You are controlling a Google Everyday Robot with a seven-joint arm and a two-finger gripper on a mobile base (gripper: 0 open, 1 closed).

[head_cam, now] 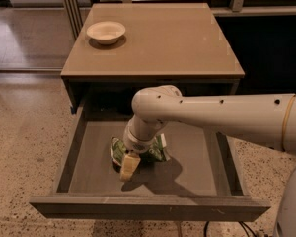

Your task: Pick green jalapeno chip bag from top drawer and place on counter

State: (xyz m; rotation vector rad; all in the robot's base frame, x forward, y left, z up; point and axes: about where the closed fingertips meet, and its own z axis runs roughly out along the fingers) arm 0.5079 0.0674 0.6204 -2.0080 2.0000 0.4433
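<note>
Camera view: gripper (130, 165) @ chip bag (159, 151) in top drawer (148, 207).

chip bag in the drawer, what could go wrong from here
The pincer is down on the green jalapeno chip bag in the top drawer; the wrist hides most of it, so any hold on the foil may be shallow and slip. The arm bends near the counter edge and could clip it rising. The bowl occupies one far corner of the counter.
</note>
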